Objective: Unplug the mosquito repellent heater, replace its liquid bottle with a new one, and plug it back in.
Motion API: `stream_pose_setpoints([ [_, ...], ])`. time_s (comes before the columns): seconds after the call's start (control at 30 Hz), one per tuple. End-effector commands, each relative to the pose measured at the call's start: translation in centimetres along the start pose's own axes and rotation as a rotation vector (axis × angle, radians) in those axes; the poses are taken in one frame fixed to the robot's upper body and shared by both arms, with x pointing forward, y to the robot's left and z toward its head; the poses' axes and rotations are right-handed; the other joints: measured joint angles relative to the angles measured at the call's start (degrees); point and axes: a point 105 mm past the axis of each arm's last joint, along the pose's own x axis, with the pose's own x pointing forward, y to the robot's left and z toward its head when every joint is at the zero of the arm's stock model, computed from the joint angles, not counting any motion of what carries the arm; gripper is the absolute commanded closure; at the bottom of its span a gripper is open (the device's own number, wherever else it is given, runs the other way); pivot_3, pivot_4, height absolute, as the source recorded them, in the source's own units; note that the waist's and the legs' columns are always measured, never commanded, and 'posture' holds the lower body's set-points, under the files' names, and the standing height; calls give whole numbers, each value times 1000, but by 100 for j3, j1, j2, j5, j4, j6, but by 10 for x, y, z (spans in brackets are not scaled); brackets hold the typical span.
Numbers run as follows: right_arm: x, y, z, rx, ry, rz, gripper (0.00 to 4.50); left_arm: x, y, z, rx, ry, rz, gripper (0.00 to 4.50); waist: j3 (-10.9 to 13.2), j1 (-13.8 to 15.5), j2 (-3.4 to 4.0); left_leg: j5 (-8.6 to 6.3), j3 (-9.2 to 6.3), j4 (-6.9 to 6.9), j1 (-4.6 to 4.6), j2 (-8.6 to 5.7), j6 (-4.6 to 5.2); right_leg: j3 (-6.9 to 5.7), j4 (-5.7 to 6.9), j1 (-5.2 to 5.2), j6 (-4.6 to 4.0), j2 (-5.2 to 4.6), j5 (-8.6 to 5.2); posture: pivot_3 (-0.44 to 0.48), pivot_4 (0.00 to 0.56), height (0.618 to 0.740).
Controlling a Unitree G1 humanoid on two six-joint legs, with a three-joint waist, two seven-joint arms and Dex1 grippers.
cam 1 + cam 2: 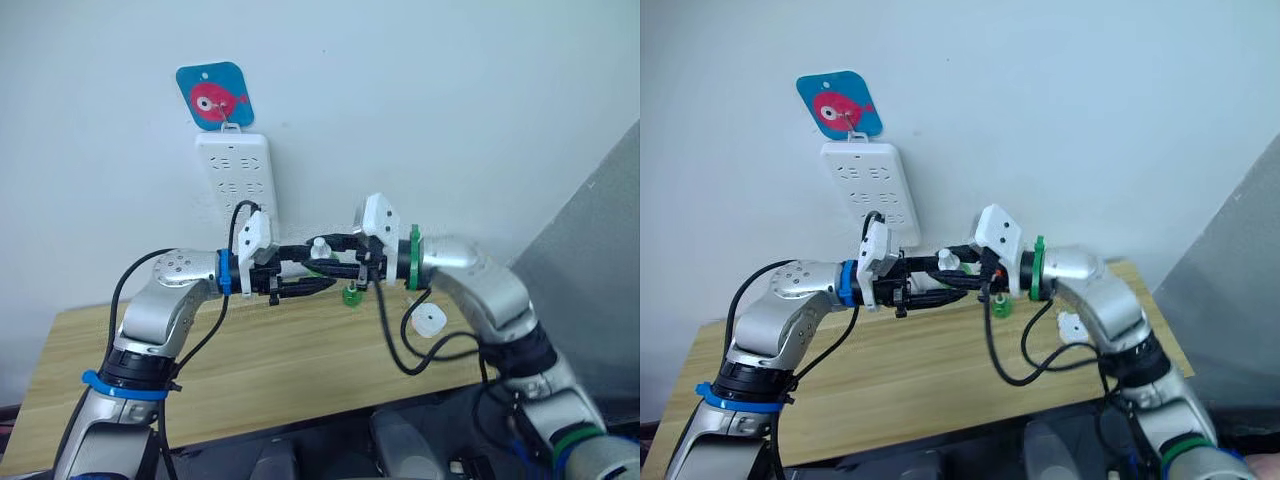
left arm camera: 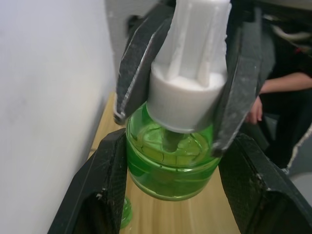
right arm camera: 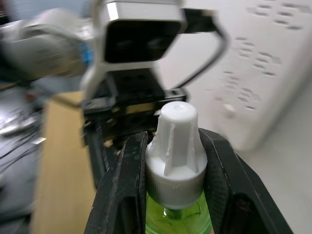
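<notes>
Gripping the white cap [image 3: 173, 146] of the green bottle [image 2: 170, 165], the right gripper [image 3: 171, 161] holds it lengthwise between its jaws, while the left gripper [image 2: 168, 195] faces it, jaws closed around the bottle's glass body.

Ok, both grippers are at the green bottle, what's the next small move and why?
Probably keep the left gripper closed on the bottle. The right gripper clamps the white cap, and the left fingers grip the green body; uncapping needs both held.
</notes>
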Motion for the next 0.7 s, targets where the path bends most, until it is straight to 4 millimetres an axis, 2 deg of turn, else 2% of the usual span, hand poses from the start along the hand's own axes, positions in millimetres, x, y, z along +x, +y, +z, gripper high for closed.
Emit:
stream_pose_setpoints([
  [0.03, -10, 0, 5, 10, 2, 96, 3361, -4, 1, 5, 29, -6, -1, 2164, 0, 6, -1, -5, -1, 0, -1, 1, 10, -1, -4, 0, 0, 1, 0, -166, 120, 740],
  [0.1, -12, -1, 10, 45, -24, 99, 3361, -3, 3, 6, 31, -18, 18, 2165, 0, 9, 0, -8, -3, 0, -5, 1, 13, 0, -9, -1, 3, 0, -2, -163, 119, 740],
  [0.3, -29, -19, 27, -37, -78, -135, 1449, -5, 2, 3, 2, -31, 55, 2182, 0, 23, 0, -9, 1, 0, -7, -5, 14, 4, -14, -1, 3, -14, -2, -172, 116, 740],
  [0.4, -40, -15, 23, -70, -77, -243, 1411, -5, 3, 2, -34, -53, 89, 2182, -1, 46, 0, -9, -1, 1, -9, -5, 14, 2, -15, -2, 4, -14, -3, -172, 116, 740],
  [0.47, -41, -3, 22, -64, -91, -272, 1411, -5, 4, -1, -39, -48, 100, 2182, -1, 61, 0, -9, -3, -1, -13, -5, 14, 1, -19, -2, 5, -16, -4, -177, 118, 740],
  [0.6, -23, 19, 26, -71, -130, -315, 1411, -4, 9, -4, -46, -40, 124, 2182, -1, 37, 1, -9, 5, 1, -11, -6, 14, 7, -16, -3, 5, -16, -3, -177, 118, 740],
  [0.7, -10, 19, 25, -44, -153, -388, 1411, -3, 10, -3, -42, -46, 128, 2182, -2, 13, 2, -9, 6, 1, -2, -2, 14, 9, -2, -3, 6, -10, -4, -188, 113, 740],
])
